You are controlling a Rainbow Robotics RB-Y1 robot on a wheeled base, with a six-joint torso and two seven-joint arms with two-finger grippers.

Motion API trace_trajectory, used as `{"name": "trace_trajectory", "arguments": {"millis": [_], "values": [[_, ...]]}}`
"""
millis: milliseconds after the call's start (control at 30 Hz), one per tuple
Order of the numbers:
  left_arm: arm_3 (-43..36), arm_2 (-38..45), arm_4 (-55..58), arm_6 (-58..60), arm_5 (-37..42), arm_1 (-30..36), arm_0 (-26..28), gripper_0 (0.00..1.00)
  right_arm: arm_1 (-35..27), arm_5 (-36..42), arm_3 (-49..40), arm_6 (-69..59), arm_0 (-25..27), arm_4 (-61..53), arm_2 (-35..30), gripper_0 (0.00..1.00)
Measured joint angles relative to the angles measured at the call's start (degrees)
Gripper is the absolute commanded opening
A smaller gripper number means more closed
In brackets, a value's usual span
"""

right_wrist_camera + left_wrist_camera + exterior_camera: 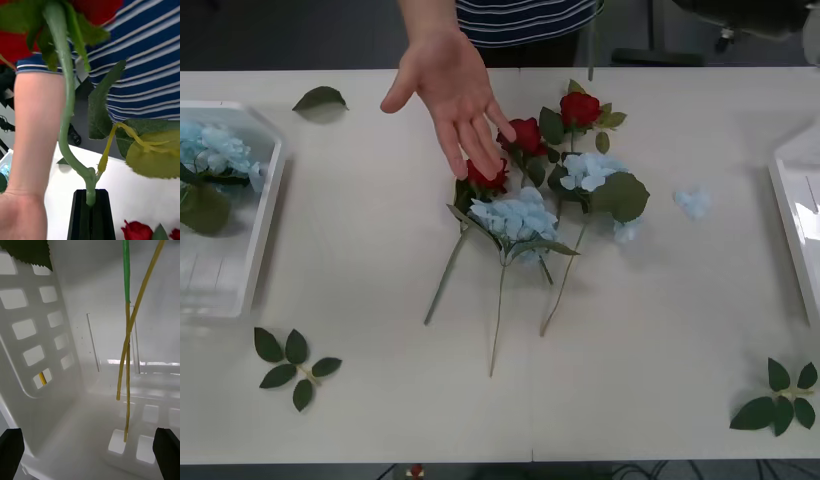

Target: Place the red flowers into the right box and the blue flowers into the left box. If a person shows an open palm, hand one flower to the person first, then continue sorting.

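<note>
An open palm (450, 90) is held out over the flower pile on the desk (380, 300), so a handover is owed first. A red rose (93, 9) is clamped by its stem in the closed right hand (91, 210), raised toward the person. The left hand (90, 453) is spread wide inside the left box (45, 333), holding nothing

Person's palm over pile; tabletop sides open.
Person's hand (448, 92) hangs above red flowers (525, 135) & blue flowers (515, 215), blocking approach from far side. Bare tabletop (370, 250) betw. pile & left box (265, 215), also toward right box (788, 200); leaf sprigs (292, 366) near front corners.
</note>
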Motion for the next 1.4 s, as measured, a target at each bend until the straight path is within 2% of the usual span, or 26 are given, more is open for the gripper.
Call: {"name": "trace_trajectory", "arguments": {"millis": [200,400,600,1067,1100,1167,1200,1400], "values": [[0.0,0.0,0.0,0.0,0.0,0.0,0.0,1.0,3.6,5.53,0.6,-1.36,-4.62,14.77,0.04,0.0],[0.0,0.0,0.0,0.0,0.0,0.0,0.0,1.0,8.5,6.27,0.65,-12.76,-5.45,29.91,0.05,0.0],[0.0,0.0,0.0,0.0,0.0,0.0,0.0,1.0,10.04,6.27,0.72,-15.69,-5.45,34.08,1.72,0.0],[0.0,0.0,0.0,0.0,0.0,0.0,0.0,1.0,10.04,6.25,0.72,-17.68,-5.45,34.29,3.19,0.0],[0.0,0.0,0.0,0.0,0.0,0.0,0.0,1.0,10.04,6.25,0.72,-17.68,-5.45,34.29,3.19,0.17],[0.0,0.0,0.0,0.0,0.0,0.0,0.0,1.0,10.04,6.25,0.72,-17.68,-5.45,34.29,3.19,0.83],[0.0,0.0,0.0,0.0,0.0,0.0,0.0,1.0,10.04,6.25,0.72,-17.68,-5.45,34.29,3.19,1.0],[0.0,0.0,0.0,0.0,0.0,0.0,0.0,1.0,10.04,6.26,0.72,-17.68,-5.45,34.29,3.19,1.0]]}}
